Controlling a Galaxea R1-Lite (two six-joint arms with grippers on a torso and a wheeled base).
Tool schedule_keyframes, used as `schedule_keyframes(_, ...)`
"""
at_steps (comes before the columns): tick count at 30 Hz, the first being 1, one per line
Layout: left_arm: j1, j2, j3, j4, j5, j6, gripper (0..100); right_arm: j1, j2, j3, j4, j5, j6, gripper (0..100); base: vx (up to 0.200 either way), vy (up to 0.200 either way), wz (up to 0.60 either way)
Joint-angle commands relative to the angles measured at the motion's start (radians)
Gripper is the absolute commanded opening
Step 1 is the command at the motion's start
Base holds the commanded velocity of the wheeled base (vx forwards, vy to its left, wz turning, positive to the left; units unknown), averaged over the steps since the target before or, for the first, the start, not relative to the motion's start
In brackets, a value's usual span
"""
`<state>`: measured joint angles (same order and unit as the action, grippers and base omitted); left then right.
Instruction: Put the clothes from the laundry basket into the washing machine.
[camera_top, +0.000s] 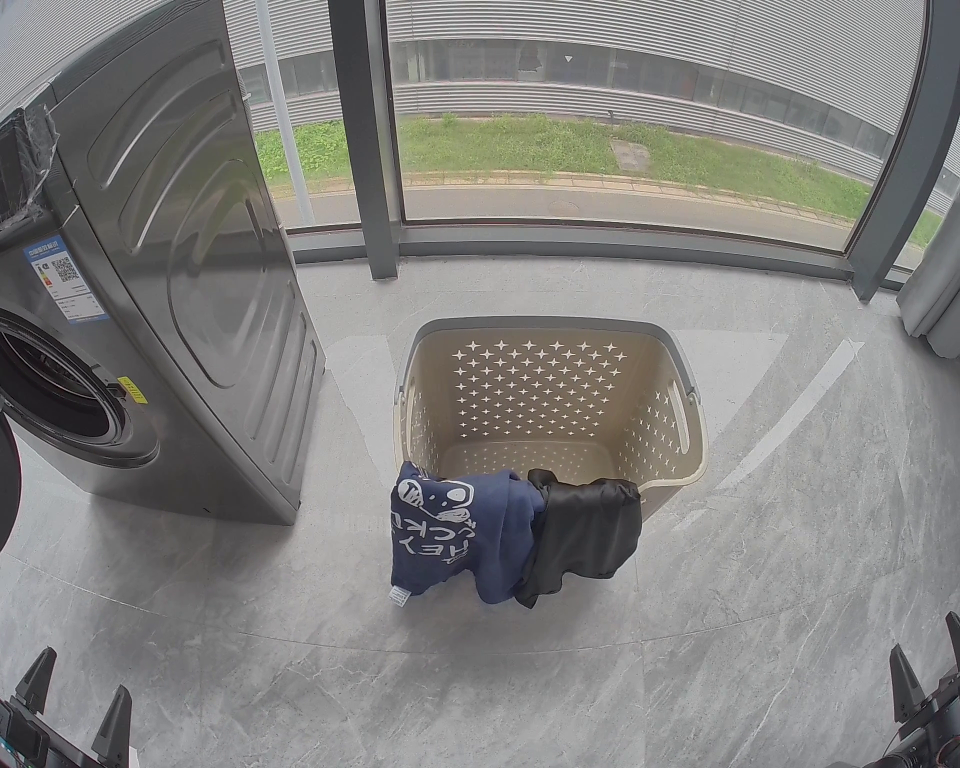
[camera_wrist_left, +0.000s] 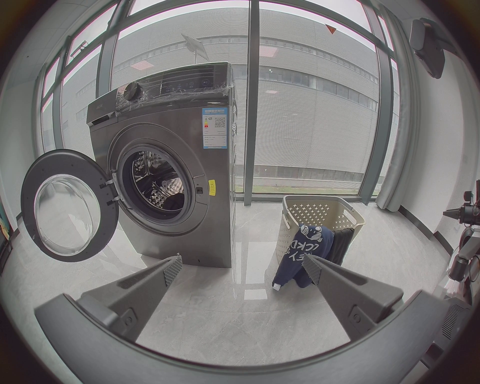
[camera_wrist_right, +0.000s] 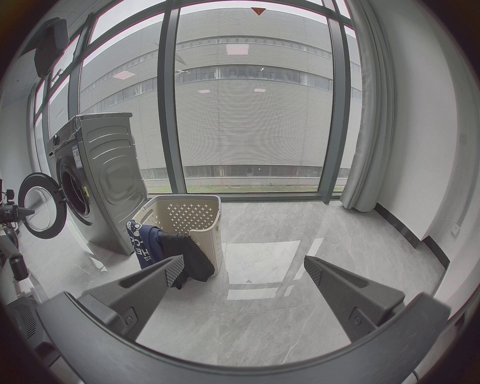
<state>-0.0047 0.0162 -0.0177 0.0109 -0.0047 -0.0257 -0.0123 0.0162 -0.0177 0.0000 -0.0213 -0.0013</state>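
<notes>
1. Where the laundry basket (camera_top: 548, 326) turns its near rim toward me, two garments hang over that rim, partly inside and partly down the outer wall. The blue garment (camera_top: 450, 535), white-printed, is on the side toward the washing machine, and the black garment (camera_top: 585, 530) touches it on the side away from the machine.
2. Laundry basket: beige, perforated, upright on the grey floor (camera_top: 500, 680).
3. Washing machine (camera_top: 190, 260): just beside the basket, on its left as I face it. The round door (camera_wrist_left: 67, 205) is swung wide on the side away from the basket, and the drum mouth (camera_wrist_left: 157, 185) is unobstructed. Something dark lies inside the drum; I cannot tell what.
4. My left gripper (camera_wrist_left: 241, 262): well short of the basket's near rim, on its machine side. Jaws spread wide, holding nothing.
5. My right gripper (camera_wrist_right: 242, 262): also well short of the near rim, off toward the basket's other side. Jaws spread wide, holding nothing.
6. Step in hand, as I judge it: the approach to the first pick, with no garment lifted yet.
7. Next move, as I judge it:
   - bring one arm forward and down to the basket's near rim;
   - close on a thick fold of one garment at the rim's crest;
   - lift it clear so that its neighbour is not dragged off.
</notes>
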Motion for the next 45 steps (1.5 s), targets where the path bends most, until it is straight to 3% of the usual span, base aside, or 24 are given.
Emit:
schedule_keyframes(1, -0.001, -0.012, 0.015, 0.000, 0.000, 0.000, 100, 0.000, -0.016, 0.018, 0.000, 0.000, 0.000, 100, 0.000, 0.000, 0.00)
schedule_keyframes(16, -0.001, -0.012, 0.015, 0.000, 0.000, 0.003, 100, 0.000, -0.016, 0.018, 0.003, 0.000, 0.012, 100, 0.000, 0.000, 0.00)
schedule_keyframes(25, -0.001, -0.012, 0.015, 0.000, 0.000, 0.000, 100, 0.000, -0.016, 0.018, 0.003, 0.001, 0.006, 100, 0.000, -0.200, 0.00)
schedule_keyframes(29, -0.001, -0.012, 0.015, 0.000, 0.000, 0.000, 100, 0.000, -0.016, 0.018, -0.002, -0.002, 0.006, 100, 0.000, 0.000, 0.00)
schedule_keyframes(31, -0.001, -0.012, 0.015, 0.000, 0.000, -0.002, 100, -0.001, -0.012, -0.108, -0.043, 0.007, 0.012, 100, 0.000, 0.000, 0.00)
schedule_keyframes(34, -0.001, -0.012, 0.015, 0.000, 0.000, -0.002, 100, 0.003, 0.031, -0.143, -0.015, 0.011, 0.010, 100, 0.000, 0.000, 0.00)
schedule_keyframes(37, -0.001, -0.012, 0.015, 0.000, 0.000, -0.002, 100, 0.005, 0.093, -0.136, 0.034, 0.043, 0.009, 100, 0.000, 0.000, 0.00)
schedule_keyframes(41, -0.001, -0.012, 0.015, 0.000, 0.000, -0.003, 100, 0.011, 0.323, -0.128, 0.061, 0.216, 0.032, 100, 0.000, 0.000, 0.00)
schedule_keyframes(42, -0.001, -0.012, 0.015, 0.000, 0.000, -0.003, 100, 0.011, 0.323, -0.128, 0.061, 0.216, 0.032, 100, 0.000, 0.000, 0.00)
schedule_keyframes(43, -0.001, -0.012, 0.015, 0.000, 0.000, -0.005, 100, 0.003, 0.423, -0.139, 0.034, 0.264, 0.033, 100, 0.000, 0.000, 0.00)
schedule_keyframes(45, -0.001, -0.012, 0.015, 0.000, 0.000, -0.003, 100, 0.009, 0.524, -0.142, -0.026, 0.276, 0.032, 100, 0.000, 0.000, 0.00)
